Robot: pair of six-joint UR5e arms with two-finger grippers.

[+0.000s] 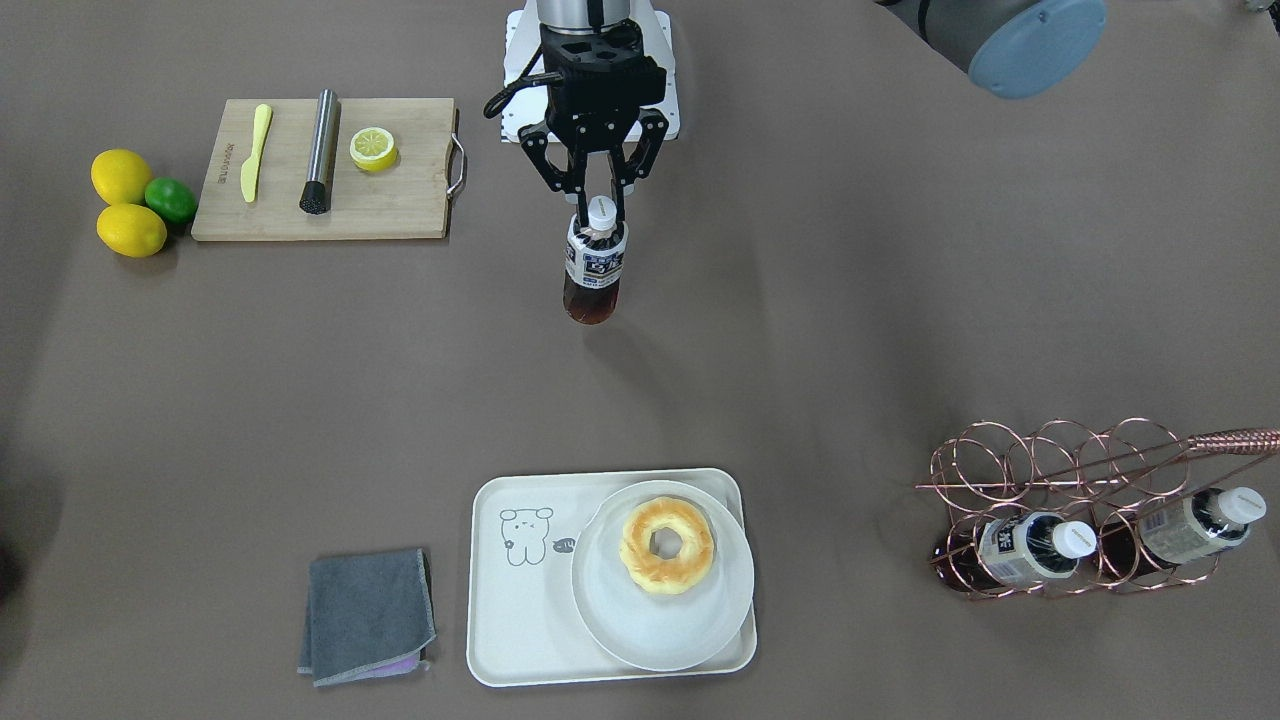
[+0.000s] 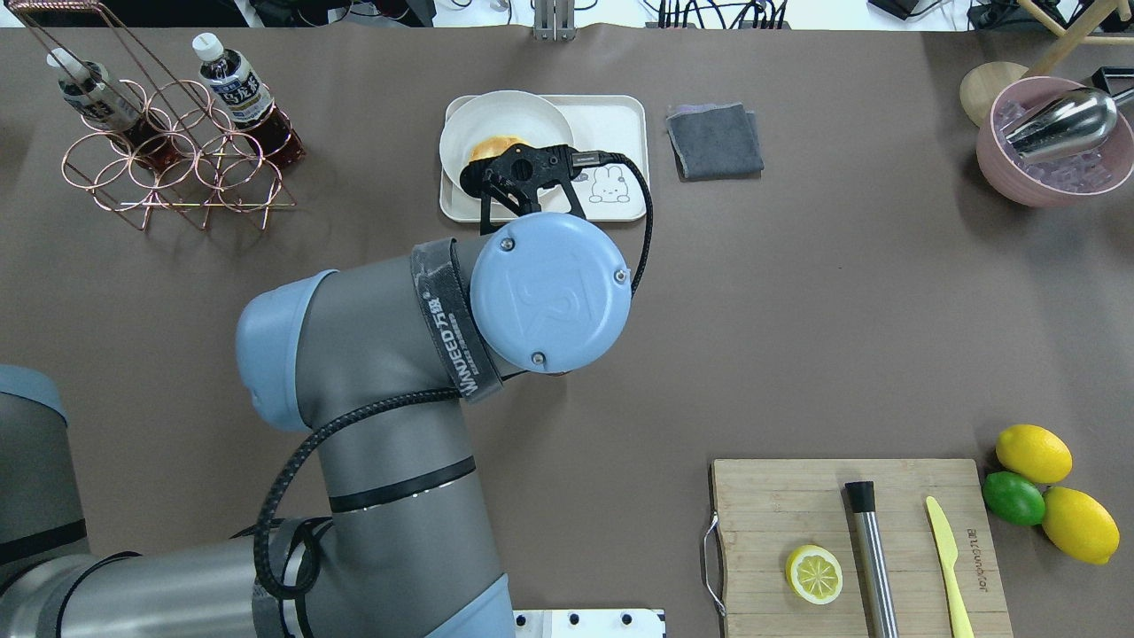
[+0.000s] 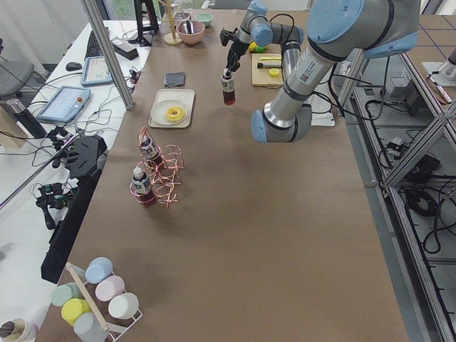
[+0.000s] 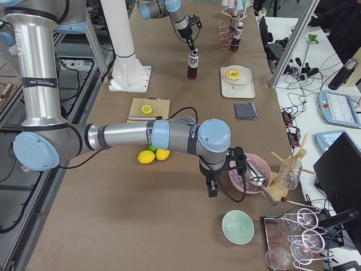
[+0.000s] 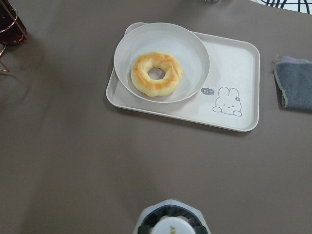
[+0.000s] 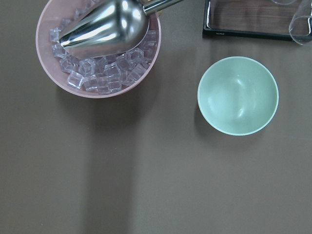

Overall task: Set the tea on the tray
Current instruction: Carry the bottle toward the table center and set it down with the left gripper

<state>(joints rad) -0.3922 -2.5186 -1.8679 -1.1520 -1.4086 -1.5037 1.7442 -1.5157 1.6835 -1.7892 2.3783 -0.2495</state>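
Tea [image 1: 594, 265] hangs upright over the open bench, left tool [image 1: 598, 222] pinching it at the cap. Further out, the tray [image 1: 510, 620] is half covered by a plate [image 1: 660, 630]; best carry it level and lower onto the free rabbit-side strip

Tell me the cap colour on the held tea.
The cap of the tea is white, clearest in the exterior front-facing view.

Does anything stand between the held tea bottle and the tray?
Nothing visible does. The left gripper holds the tea over the table, and the stretch to the tray is bare. On the tray, the plate with the doughnut fills one side; the rabbit-drawing side is free.
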